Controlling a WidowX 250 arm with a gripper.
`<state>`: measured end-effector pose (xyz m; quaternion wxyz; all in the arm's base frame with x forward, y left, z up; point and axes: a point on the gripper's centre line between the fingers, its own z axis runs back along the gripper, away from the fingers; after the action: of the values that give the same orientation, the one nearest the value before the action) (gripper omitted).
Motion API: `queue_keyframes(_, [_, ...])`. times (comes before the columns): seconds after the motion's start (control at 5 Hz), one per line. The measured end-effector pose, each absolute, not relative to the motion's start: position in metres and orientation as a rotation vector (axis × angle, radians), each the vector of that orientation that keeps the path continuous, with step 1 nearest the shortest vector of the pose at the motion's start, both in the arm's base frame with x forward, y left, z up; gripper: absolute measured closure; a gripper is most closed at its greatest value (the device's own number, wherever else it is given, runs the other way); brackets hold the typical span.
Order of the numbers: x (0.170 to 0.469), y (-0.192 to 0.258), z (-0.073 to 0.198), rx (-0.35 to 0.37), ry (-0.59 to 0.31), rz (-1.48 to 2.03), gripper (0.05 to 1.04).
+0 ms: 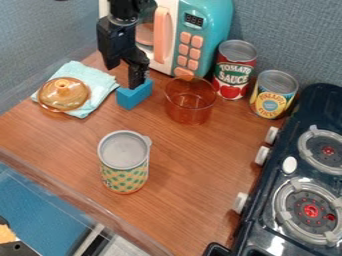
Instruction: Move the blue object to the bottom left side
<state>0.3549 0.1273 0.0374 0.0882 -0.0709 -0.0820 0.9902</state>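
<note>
Nearest us, a toy stove flanks the counter, a dotted can upright to its left. Up by the toy microwave, the blue block sits between a folded cloth and an orange cup. Right above the block hangs the gripper, pointing down, presumably to avoid nudging that cup; open or clamped, I can't tell.

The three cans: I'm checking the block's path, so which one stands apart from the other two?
The green-spotted can stands alone, nearer the camera; the red-labelled can and blue-and-yellow can stand side by side farther back.
</note>
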Motion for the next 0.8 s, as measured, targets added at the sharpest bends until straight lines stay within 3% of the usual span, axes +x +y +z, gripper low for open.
queue_keyframes(0.4, [0.366,0.131,0.016,-0.206,-0.256,2.938,0.083])
queue_keyframes(0.8, [0.363,0.118,-0.007,-0.152,-0.112,2.930,0.083])
